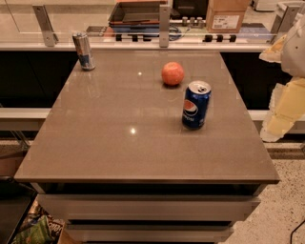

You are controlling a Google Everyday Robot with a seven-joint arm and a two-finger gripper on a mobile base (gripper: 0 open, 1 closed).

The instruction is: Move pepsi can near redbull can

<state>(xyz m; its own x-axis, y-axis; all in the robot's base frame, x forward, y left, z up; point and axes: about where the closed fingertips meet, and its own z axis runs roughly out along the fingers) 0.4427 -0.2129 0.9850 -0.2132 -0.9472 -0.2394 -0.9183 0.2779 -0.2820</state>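
Observation:
The pepsi can point(195, 105), short, blue, with a round logo and silver top, stands upright right of the table's middle. The redbull can point(84, 50), slim, silver and blue, stands upright at the far left corner of the table. The two cans are far apart. My gripper point(282, 110), pale yellowish-white, hangs off the right side of the table, beyond its edge and to the right of the pepsi can. It touches nothing.
An orange fruit point(172, 73) lies just behind the pepsi can. The brown table point(119, 143) has drawers below its front edge. A counter with a glass rail, a tray point(138, 12) and a cardboard box point(228, 15) runs behind it.

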